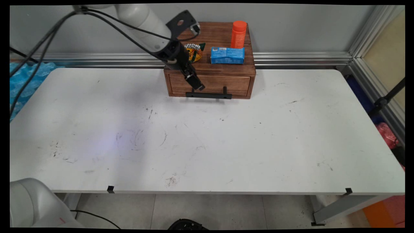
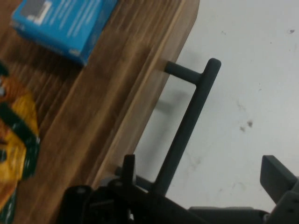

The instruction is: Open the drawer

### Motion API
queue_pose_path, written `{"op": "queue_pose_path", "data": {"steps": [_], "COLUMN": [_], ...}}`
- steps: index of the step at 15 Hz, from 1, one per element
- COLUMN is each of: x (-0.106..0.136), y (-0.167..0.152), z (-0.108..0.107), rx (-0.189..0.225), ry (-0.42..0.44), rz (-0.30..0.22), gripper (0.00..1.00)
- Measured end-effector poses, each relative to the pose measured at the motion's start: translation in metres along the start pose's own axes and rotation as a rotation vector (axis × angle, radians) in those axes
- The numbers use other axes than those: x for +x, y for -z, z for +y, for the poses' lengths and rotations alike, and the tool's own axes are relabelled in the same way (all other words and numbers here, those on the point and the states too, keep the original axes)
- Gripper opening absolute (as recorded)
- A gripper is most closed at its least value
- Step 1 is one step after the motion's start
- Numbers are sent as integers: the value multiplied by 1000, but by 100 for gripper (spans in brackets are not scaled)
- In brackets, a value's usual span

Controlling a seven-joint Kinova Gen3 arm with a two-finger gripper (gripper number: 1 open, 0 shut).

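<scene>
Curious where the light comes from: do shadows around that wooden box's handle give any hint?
Main view: the black handle throws a faint shadow on the white table just in front of it, so the light is probably overhead, slightly behind. Hand view: a soft grey shadow lies between handle and wooden box, with the open claw straddling the handle.

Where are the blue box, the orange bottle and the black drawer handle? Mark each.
Blue rectangular box (image 1: 227, 55): main view, front face.
Orange plastic bottle (image 1: 238, 35): main view, body.
Black metal drawer handle (image 2: 189, 123): hand view, bar's middle.
</scene>
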Motion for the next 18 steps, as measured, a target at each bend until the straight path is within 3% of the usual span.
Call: {"op": "queue_pose_path", "data": {"steps": [8,18], "x": [20,12], "y": [-33,-76], "z": [13,29], "rx": [-18,-59], "ry": [-145,-297], "rz": [-43,-103], "gripper": [100,100]}}
